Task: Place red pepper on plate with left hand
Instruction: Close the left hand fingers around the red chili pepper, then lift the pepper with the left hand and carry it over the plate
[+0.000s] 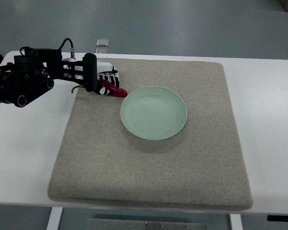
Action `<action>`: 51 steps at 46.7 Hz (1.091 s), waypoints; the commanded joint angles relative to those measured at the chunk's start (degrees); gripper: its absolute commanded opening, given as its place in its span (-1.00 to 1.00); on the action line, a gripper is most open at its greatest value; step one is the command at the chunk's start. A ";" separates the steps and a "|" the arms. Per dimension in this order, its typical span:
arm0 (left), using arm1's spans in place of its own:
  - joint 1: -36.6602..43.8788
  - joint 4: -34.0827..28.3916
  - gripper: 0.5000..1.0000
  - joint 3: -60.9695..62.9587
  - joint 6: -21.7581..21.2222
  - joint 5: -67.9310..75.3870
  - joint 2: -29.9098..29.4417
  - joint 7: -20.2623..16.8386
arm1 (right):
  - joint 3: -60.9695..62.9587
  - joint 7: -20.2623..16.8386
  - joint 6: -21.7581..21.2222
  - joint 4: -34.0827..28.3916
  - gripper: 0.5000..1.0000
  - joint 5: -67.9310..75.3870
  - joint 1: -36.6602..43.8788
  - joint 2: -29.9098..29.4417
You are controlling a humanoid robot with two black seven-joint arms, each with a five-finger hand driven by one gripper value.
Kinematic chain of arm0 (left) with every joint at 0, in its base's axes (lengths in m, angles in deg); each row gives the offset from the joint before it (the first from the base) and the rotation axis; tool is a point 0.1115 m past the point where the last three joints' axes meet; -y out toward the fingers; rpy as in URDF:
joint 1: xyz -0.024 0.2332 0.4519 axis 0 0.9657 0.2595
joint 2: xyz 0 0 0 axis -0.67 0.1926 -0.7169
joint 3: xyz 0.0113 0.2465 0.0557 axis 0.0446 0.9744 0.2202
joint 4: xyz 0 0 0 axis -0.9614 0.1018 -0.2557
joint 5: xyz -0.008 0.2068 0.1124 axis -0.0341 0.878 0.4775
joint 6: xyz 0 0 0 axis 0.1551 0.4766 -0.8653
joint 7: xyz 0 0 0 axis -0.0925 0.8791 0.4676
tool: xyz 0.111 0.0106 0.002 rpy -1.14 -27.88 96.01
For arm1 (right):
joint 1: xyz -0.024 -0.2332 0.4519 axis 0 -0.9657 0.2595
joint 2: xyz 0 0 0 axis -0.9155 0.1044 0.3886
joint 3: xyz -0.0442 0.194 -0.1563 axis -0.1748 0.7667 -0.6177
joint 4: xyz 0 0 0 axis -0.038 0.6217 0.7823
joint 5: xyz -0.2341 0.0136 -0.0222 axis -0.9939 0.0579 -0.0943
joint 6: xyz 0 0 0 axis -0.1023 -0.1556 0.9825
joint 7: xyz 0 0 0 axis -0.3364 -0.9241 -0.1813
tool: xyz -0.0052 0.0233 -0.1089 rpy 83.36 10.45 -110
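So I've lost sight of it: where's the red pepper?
Top view, upper left: the glossy red pepper sits in the left hand, just left of the pale green plate.

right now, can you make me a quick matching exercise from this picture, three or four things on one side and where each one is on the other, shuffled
Things:
1. red pepper
2. plate
3. mat
4. left hand

Places or states:
A. lies under the plate, on the white table
B. empty, near the middle of the mat
C. at the mat's far left corner, closed on the pepper
D. held just left of the plate's rim

Pairs: 1-D, 2-B, 3-A, 4-C
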 commanded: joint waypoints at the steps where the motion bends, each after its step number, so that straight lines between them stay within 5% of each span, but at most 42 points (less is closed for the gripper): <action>1: -0.15 0.00 -1.00 -0.09 0.00 0.00 -0.02 -0.01 | 0.00 0.00 0.00 0.00 0.71 0.00 -0.03 0.00; 40: -2.08 0.53 -1.00 -1.49 -0.96 -0.71 0.15 0.43 | 0.00 0.00 0.00 0.00 0.71 0.00 0.06 0.00; 51: -2.70 6.50 -1.00 -2.72 -2.72 -0.71 0.07 0.35 | 0.00 0.00 0.00 -0.09 0.71 0.00 -0.03 0.00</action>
